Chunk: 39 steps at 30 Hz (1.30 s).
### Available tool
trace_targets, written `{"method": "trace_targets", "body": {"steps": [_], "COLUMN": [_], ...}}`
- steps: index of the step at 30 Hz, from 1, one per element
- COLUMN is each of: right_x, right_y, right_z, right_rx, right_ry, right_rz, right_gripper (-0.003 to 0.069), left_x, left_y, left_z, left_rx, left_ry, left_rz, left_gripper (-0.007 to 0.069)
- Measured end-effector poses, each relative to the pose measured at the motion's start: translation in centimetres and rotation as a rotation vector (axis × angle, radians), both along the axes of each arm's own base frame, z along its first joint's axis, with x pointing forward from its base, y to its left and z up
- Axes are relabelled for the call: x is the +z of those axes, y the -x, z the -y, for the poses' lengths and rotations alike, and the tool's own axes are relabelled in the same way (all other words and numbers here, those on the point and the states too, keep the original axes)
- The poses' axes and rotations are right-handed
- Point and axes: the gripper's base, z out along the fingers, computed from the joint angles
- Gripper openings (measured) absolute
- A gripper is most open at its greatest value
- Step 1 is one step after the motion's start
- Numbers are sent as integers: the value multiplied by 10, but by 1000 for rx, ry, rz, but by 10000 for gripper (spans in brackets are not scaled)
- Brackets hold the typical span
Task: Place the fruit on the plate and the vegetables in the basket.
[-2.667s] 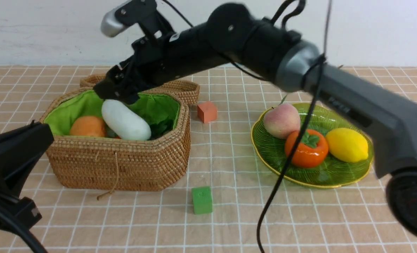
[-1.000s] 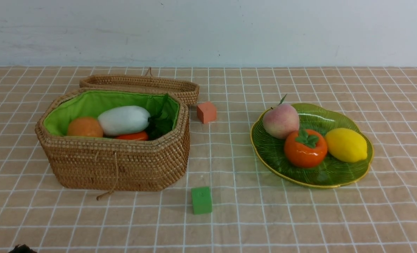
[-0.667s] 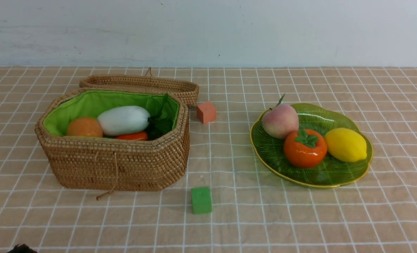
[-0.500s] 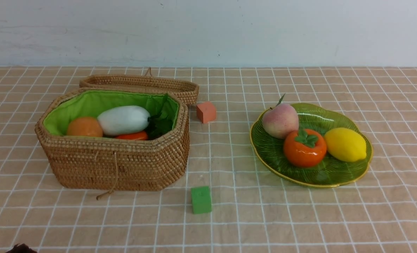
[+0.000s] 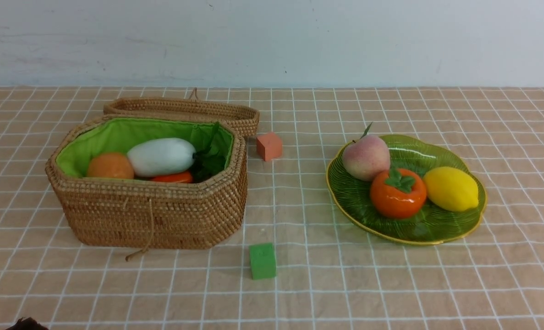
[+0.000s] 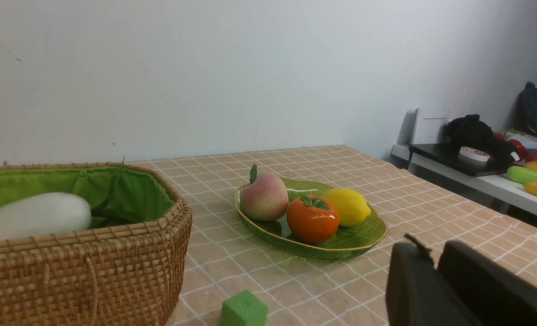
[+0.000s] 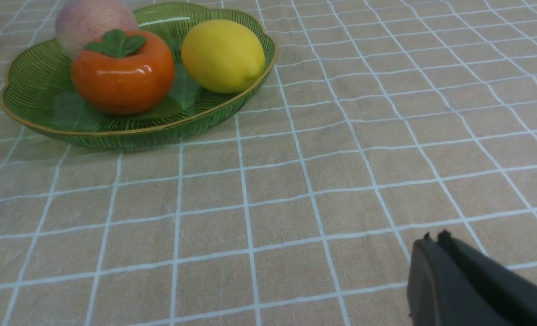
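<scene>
With both arms withdrawn, radish (image 5: 162,157) now flat in basket (image 5: 148,215).

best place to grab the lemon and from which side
Probably best taken around its fat middle, coming straight down from above. The lemon lies on its side on the plate, longer than it is thick, so jaws closing across its narrower width should hold well. The persimmon sits close at its left, so approaching from that side looks tighter; its right side faces only the rim.
</scene>
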Motion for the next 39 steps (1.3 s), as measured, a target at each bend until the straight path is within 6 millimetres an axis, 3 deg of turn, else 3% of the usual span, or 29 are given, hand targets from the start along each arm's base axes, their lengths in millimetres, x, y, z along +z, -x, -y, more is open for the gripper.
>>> {"method": "trace_targets", "body": {"steps": [18,20,22,25,28,31,34,39], "right_x": [0,0,0,0,0,0,0,0], "right_y": [0,0,0,0,0,0,0,0], "right_z": [0,0,0,0,0,0,0,0], "right_rx": [0,0,0,-1,-1,0,0,0], "right_ry": [-1,-1,-1,-2,-4,-3,-3,-3], "right_rz": [-2,-2,-2,-2,-1,0,0,0], "right_gripper": [-5,-2,0,1,3,6,7,13], "left_x": [1,1,-1,-10,-32,-69,-82,-84], "left_y": [-3,-6,-9,-12,-17,-21,-20,-19], "left_z": [-4,-8,-14,-18,-24,-27,-27,-27], "left_rx": [53,125,238,340,436,495,497,497], "left_ry": [17,5,-41,-104,-94,-62,-33,-20], "left_rz": [24,53,61,6,-126,-304,-424,-451], "left_gripper": [91,70,-10,-13,-13,-13,-13,-13]}}
